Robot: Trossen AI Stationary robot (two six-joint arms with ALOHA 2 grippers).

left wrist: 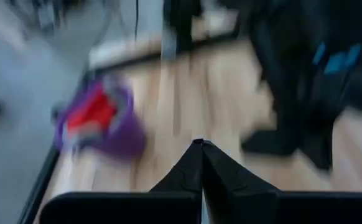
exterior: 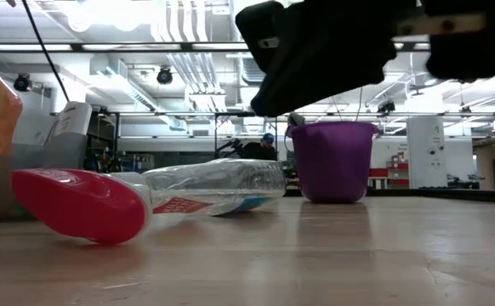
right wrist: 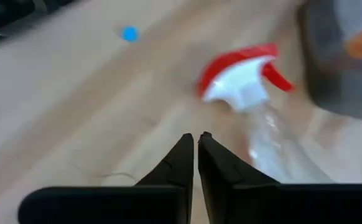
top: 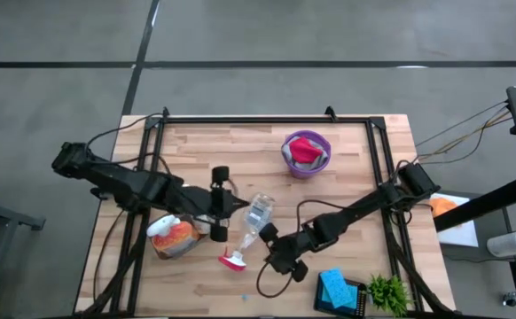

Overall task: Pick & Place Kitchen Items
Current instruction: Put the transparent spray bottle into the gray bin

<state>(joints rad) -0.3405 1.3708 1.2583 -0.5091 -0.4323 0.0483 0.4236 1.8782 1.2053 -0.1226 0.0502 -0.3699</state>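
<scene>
Both hands are clenched on nothing: left hand (top: 225,202) and right hand (top: 271,237) flank the clear spray bottle (top: 251,223), lying toppled mid-desk (top: 240,146). Red cloth (top: 305,148) sits in the purple bowl (top: 316,165) (one done, seemingly); blue sponges (top: 335,285) wait.

Overhead and table-level views share the fallen clear spray bottle (top: 254,219); 2 wrist views close.
</scene>
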